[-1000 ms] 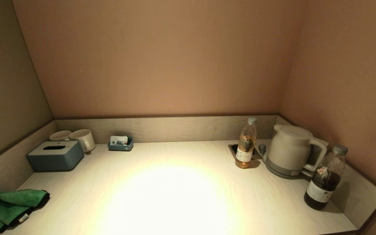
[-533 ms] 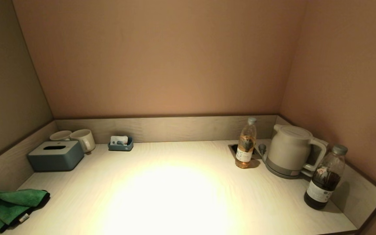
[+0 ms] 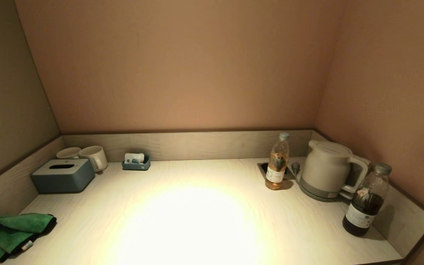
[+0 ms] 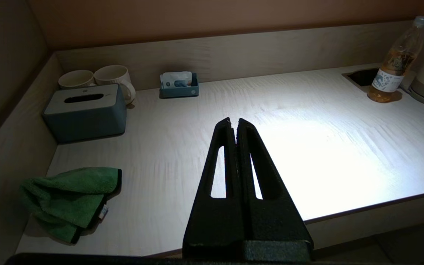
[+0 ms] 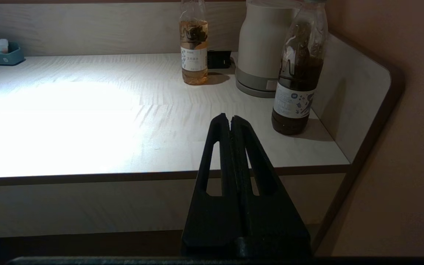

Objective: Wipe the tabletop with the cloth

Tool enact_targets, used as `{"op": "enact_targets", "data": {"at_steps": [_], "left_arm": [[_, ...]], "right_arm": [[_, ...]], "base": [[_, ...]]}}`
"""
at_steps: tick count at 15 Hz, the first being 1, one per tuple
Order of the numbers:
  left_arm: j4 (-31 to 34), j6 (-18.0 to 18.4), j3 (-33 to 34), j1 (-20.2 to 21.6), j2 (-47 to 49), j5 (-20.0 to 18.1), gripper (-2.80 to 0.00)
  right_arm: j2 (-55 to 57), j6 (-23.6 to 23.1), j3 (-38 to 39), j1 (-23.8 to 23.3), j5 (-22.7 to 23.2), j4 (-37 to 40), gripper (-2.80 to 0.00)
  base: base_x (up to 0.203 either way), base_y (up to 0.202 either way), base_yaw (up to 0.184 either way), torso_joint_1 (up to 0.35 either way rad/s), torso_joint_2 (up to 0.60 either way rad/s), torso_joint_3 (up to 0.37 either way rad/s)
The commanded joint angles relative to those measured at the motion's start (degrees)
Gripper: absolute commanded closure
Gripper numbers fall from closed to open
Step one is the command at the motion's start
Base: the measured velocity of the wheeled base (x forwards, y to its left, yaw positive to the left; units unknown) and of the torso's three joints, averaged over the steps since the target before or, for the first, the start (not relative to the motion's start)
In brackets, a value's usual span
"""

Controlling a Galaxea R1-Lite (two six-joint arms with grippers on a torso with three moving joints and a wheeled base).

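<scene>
The cloth [image 3: 11,229] lies crumpled at the tabletop's [image 3: 197,221] front-left corner; left gripper [image 4: 233,121] and right gripper [image 5: 226,117] both closed, empty, off the front edge.

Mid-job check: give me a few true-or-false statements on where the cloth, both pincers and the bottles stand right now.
1. The green cloth lies crumpled at the tabletop's near left corner. True.
2. The left pincer grips the cloth. False: it is shut on nothing, apart from the cloth.
3. The right pincer is shut and empty. True.
4. The dark bottle lies on its side. False: it stands upright beside the kettle.
5. Two mugs stand behind the tissue box. True.
</scene>
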Motion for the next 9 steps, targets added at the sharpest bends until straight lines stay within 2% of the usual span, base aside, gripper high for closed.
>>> {"op": "enact_targets", "data": {"at_steps": [1, 4, 9], "left_arm": [[1.80, 0.52, -0.07, 0.00, -3.04, -0.18, 0.00], [7.37, 1.77, 0.08, -0.14, -9.62, -0.90, 0.00], [8.73, 1.76, 2.17, -0.08, -13.72, -0.95, 0.00]], "right_arm": [[0.07, 0.00, 0.00, 0.02, 0.02, -0.05, 0.00], [0.07, 0.00, 0.00, 0.02, 0.02, -0.04, 0.00], [0.07, 0.00, 0.00, 0.02, 0.02, -0.05, 0.00]], "base": [[0.000, 0.000, 0.000, 0.000, 0.00, 0.000], [0.000, 0.000, 0.000, 0.000, 0.00, 0.000], [0.000, 0.000, 0.000, 0.000, 0.00, 0.000]]}}
